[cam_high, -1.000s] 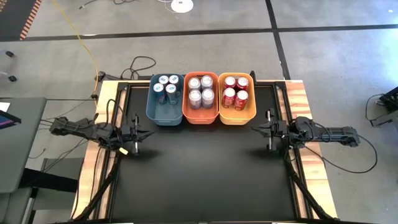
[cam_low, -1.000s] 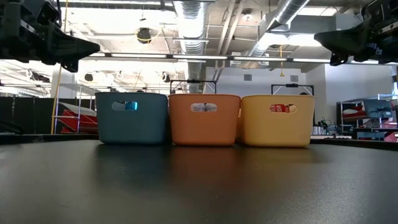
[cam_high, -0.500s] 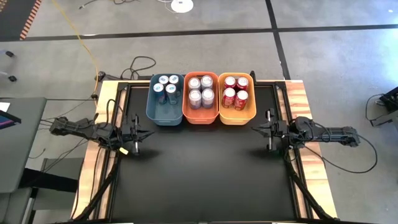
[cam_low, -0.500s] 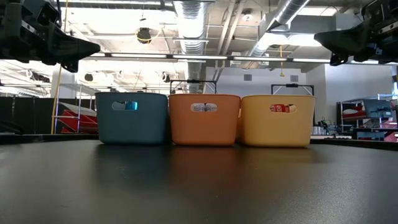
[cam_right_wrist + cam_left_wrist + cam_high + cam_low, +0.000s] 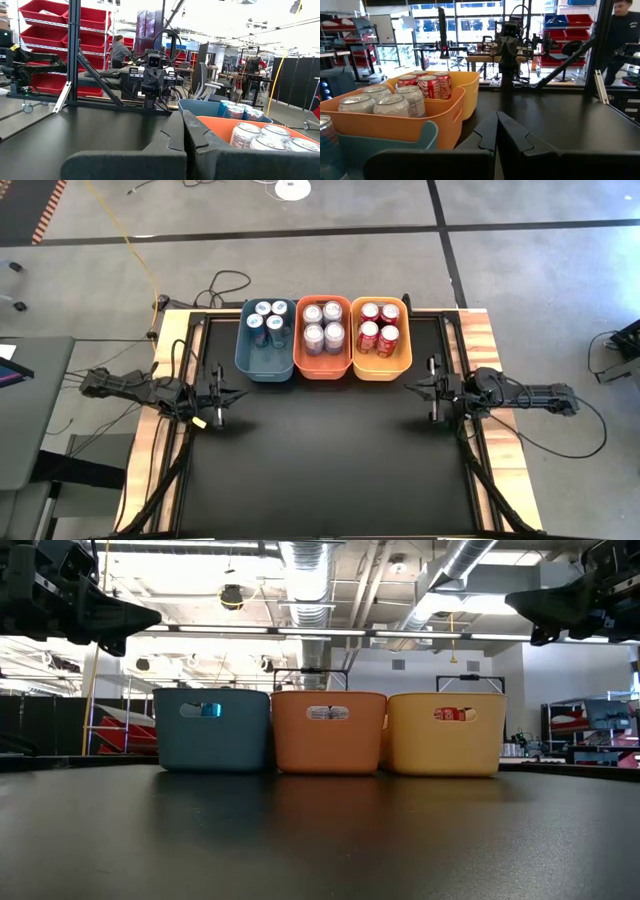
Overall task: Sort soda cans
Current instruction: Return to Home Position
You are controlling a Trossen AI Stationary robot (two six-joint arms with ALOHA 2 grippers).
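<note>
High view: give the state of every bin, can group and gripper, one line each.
blue bin, upright, holding four blue cans
orange bin, upright, holding four silver cans
yellow bin, upright, holding four red cans
left gripper, shut, empty, raised at the left side
right gripper, shut, empty, raised at the right side

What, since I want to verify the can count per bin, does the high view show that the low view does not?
Only the high view: can tops to count, four blue cans in the blue bin, four silver cans in the orange bin, four red cans in the yellow bin. Only the low view: the bins' front walls, with handle cutouts showing slivers of cans, and the room behind. Both: three bins side by side, with the left gripper and right gripper out to the sides.
</note>
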